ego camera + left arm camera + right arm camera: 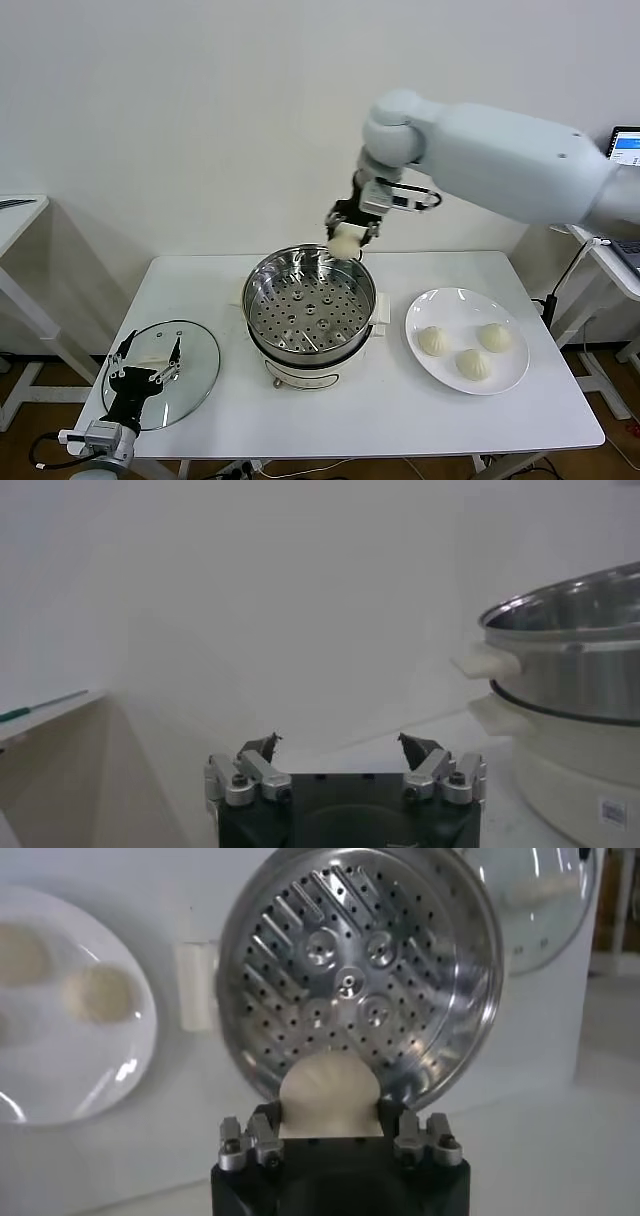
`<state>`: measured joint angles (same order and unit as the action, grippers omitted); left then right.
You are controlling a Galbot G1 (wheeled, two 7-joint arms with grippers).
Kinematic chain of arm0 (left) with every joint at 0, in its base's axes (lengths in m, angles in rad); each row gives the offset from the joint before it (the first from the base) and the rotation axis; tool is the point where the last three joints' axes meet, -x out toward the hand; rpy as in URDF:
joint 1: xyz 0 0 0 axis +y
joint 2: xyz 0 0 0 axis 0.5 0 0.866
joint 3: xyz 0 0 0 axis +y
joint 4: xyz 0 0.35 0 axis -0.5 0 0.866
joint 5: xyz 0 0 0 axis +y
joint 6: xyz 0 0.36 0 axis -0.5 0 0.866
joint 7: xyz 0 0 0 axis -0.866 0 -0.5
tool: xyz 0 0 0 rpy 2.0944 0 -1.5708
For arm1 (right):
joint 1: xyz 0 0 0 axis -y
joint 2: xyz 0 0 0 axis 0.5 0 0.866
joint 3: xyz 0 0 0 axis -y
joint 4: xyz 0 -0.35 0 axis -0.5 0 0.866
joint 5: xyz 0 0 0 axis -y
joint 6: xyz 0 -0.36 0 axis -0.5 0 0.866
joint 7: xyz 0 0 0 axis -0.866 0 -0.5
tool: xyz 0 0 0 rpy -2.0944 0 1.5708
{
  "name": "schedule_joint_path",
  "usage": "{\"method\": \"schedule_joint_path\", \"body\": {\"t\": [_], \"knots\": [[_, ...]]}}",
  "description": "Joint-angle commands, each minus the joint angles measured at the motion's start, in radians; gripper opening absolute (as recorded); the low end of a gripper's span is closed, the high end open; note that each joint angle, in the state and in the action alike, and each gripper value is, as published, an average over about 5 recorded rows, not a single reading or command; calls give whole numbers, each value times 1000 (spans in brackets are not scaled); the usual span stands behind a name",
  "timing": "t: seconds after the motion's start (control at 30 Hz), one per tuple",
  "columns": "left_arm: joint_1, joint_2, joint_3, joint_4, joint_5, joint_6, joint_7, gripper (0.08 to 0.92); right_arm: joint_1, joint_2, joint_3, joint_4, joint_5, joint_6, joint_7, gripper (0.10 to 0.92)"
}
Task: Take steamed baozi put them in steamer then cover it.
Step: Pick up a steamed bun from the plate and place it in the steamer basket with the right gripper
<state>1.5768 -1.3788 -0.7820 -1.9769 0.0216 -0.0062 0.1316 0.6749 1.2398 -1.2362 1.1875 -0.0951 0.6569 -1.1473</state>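
Observation:
My right gripper [348, 238] is shut on one cream-white baozi [346, 246] and holds it in the air just above the far rim of the steamer [249, 300]. In the right wrist view that baozi [330, 1088] sits between the fingers [258, 1138], with the steamer's perforated tray [350, 968] bare below it. Three more baozi [432, 341] [494, 337] [472, 363] lie on the white plate [450, 305]. The glass cover [195, 355] lies flat on the table's front left. My left gripper [153, 348] hovers open over it, holding nothing [340, 745].
The plate stands to the right of the steamer, close to its side handle [380, 312]. The white table [380, 410] ends a little past the plate and the cover. A side table with a screen [625, 145] stands at the far right.

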Motion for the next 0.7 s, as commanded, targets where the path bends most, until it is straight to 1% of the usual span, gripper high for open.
{"method": "schedule_joint_path", "body": {"t": [0.03, 0.47, 0.7], "knots": [[1, 1, -3, 7, -2, -4, 3, 823, -140, 155, 6, -169, -65, 86, 18, 647], [-3, -1, -1, 18, -2, -6, 5, 823, -244, 192, 98, -367, -151, 94, 12, 645], [-3, -2, -3, 26, -2, -11, 8, 823, -274, 201, 133, -408, -191, 96, 13, 645]]}}
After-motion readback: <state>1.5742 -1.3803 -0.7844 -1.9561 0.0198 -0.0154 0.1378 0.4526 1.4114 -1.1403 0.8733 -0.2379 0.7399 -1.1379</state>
